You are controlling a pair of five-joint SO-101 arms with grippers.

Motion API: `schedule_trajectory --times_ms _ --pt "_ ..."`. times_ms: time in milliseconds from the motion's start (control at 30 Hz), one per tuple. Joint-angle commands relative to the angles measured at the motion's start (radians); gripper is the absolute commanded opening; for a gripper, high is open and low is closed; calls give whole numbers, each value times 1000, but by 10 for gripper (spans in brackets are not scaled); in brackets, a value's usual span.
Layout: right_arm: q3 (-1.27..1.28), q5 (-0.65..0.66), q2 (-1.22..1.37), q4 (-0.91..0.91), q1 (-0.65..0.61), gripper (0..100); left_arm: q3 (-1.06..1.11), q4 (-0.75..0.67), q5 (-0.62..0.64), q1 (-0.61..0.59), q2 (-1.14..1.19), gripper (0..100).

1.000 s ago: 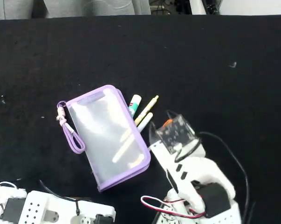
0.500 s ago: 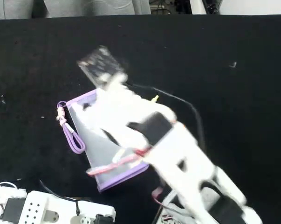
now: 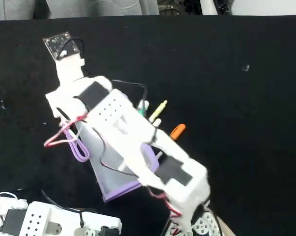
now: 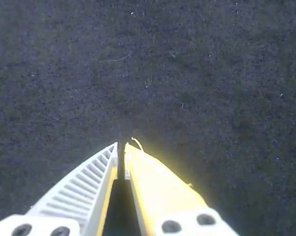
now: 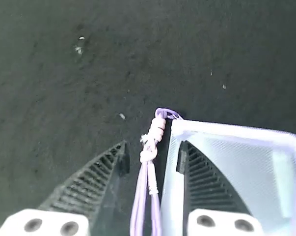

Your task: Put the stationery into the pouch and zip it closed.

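You're bringing the right claw point(image 5: 151, 150) part open in above the pouch's point(image 5: 226, 162) purple cord point(image 5: 144, 196), corner just beside one finger, likely to steady that end for zipping, though pens point(image 3: 158, 107) are poking out well behind the claw.

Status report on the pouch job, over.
Right gripper open, above the strap beside the pouch corner. Left gripper shut over the table. Pens poke out of the pouch; right arm lies over it.
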Motion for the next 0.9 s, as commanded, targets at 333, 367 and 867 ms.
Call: schedule_trajectory --times_ms 333,367,867 --pt "-762 -161 536 238 -17 167 22 6 5 -12 -3 30" --pt "-792 -161 573 255 -17 167 22 6 5 -12 -3 30" --pt "-963 -244 869 319 -75 167 22 6 5 -13 -3 30"
